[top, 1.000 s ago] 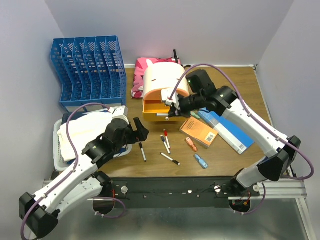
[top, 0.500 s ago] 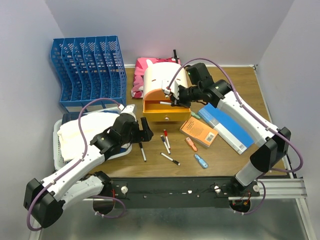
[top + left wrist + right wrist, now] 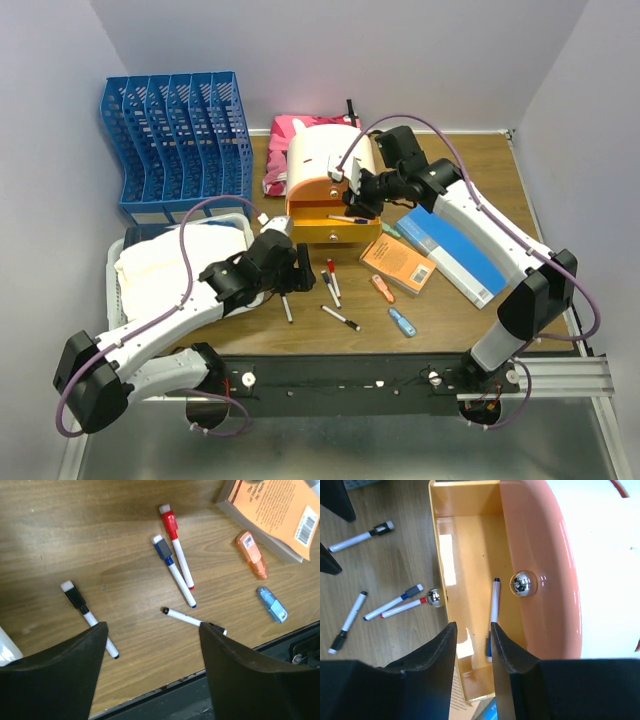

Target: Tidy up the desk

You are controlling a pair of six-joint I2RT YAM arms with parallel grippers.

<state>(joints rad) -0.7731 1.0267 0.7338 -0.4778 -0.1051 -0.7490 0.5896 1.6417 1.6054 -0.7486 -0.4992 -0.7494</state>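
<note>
The desk [image 3: 500, 175] is brown wood. My left gripper [image 3: 296, 268] is open and empty above it, over several loose markers: a black-capped one [image 3: 82, 610], a red one [image 3: 176, 550], a blue one [image 3: 172, 572] and a black-tipped one [image 3: 190, 619]. In the left wrist view the left gripper [image 3: 152, 635] hovers between the black-capped and black-tipped markers. My right gripper [image 3: 358, 200] is open just above the pulled-out yellow drawer [image 3: 465, 540] of a white and peach box [image 3: 325, 160]. A blue-capped marker [image 3: 494, 605] lies loose in the drawer beside the right gripper [image 3: 472, 635].
An orange book [image 3: 398, 262] and a blue book [image 3: 455, 255] lie to the right. An orange eraser-like piece [image 3: 382, 288] and a blue one [image 3: 401, 322] lie near the front rail. A blue file rack [image 3: 175, 140], a white tray with cloth [image 3: 125, 300] and a pink bag [image 3: 285, 150] stand left and behind.
My right gripper carried a marker over the drawer and let it go; it now lies inside. My left arm has moved right, over the loose markers.
</note>
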